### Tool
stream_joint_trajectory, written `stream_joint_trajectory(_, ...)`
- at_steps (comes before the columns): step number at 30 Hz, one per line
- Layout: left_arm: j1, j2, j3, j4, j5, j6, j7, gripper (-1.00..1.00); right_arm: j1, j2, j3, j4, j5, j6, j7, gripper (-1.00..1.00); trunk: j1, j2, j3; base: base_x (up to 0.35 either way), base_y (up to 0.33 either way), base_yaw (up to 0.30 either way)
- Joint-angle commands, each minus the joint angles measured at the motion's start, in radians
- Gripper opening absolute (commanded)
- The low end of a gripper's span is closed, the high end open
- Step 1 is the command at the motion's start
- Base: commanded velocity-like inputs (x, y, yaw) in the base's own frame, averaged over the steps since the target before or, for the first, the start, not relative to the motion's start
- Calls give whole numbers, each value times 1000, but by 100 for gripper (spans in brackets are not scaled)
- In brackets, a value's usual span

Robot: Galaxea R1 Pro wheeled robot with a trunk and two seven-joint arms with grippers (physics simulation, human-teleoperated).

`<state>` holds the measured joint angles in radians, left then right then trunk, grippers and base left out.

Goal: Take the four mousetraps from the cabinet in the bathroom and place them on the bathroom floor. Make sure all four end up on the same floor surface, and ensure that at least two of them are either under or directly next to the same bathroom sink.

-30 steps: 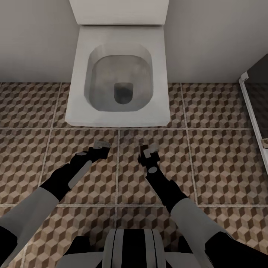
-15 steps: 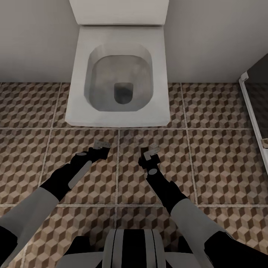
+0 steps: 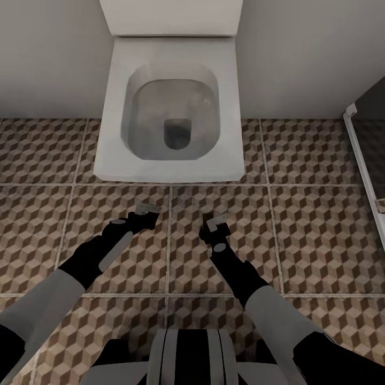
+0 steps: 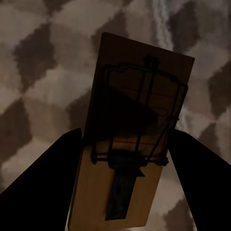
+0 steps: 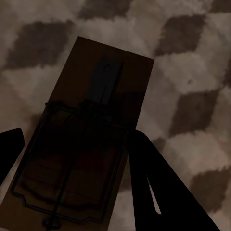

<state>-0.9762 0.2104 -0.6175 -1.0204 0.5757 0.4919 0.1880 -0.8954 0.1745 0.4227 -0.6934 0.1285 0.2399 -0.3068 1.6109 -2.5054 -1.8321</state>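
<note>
We're looking down at the cube-patterned brown and beige tiled bathroom floor (image 3: 299, 235), in front of a white square toilet (image 3: 170, 107). Our left gripper (image 3: 145, 213) clamps a flat tan wooden mousetrap with dark wire (image 4: 134, 134) between its black fingers (image 4: 48, 183), above the tiles. Our right gripper (image 3: 215, 223) grips a second tan wooden mousetrap (image 5: 82, 139) the same way, just off the floor

The toilet (image 3: 168, 107) stands in the way ahead. The tiled floor (image 3: 310, 230) is open on both sides of the arms.
</note>
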Motion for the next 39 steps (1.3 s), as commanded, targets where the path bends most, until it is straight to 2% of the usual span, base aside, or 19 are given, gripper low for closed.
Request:
stream_joint_trajectory(1,-1,1,-4,-2,10,2,10,-100,0,0,3,0,10,9,-6,-100,0,0,-1,0,0,0)
stream_joint_trajectory(19,-1,1,-5,0,11,2,10,-100,0,0,2,2,10,7,-3,-100,0,0,-1,0,0,0)
stream_joint_trajectory(20,-1,1,-5,-1,11,2,10,-100,0,0,2,2,10,7,-3,100,0,0,-1,0,0,0)
stream_joint_trajectory(39,-1,1,-5,3,12,2,10,-100,0,0,2,0,10,1,-3,100,0,0,-1,0,0,0)
